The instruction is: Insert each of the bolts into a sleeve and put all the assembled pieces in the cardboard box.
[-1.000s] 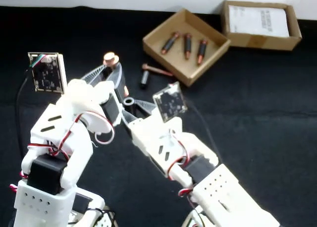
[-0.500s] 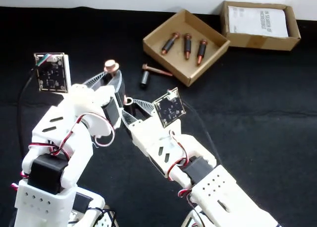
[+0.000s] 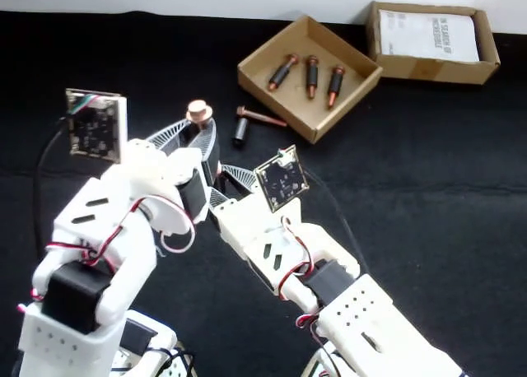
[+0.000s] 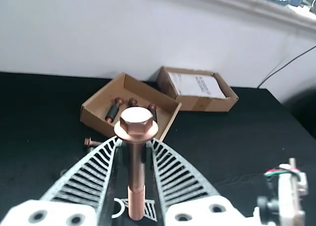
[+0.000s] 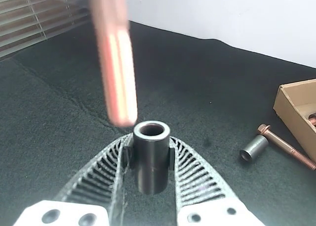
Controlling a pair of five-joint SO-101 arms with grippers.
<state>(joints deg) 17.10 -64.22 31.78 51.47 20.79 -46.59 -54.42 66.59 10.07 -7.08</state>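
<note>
Black table (image 3: 412, 188): left gripper (image 4: 136, 144) clamped bolt (image 4: 136, 125) mid-shank, right gripper (image 5: 151, 143) clamped sleeve (image 5: 151, 159); both judged rigid, slick metal.

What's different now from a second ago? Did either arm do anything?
The left claw, shut on a bolt, swung toward the other arm, bringing the bolt's tip close to the mouth of the sleeve held upright in the right claw, which barely shifted. Nothing was let go. The loose bolt, loose sleeve and three pieces in the cardboard box stayed put.
</note>
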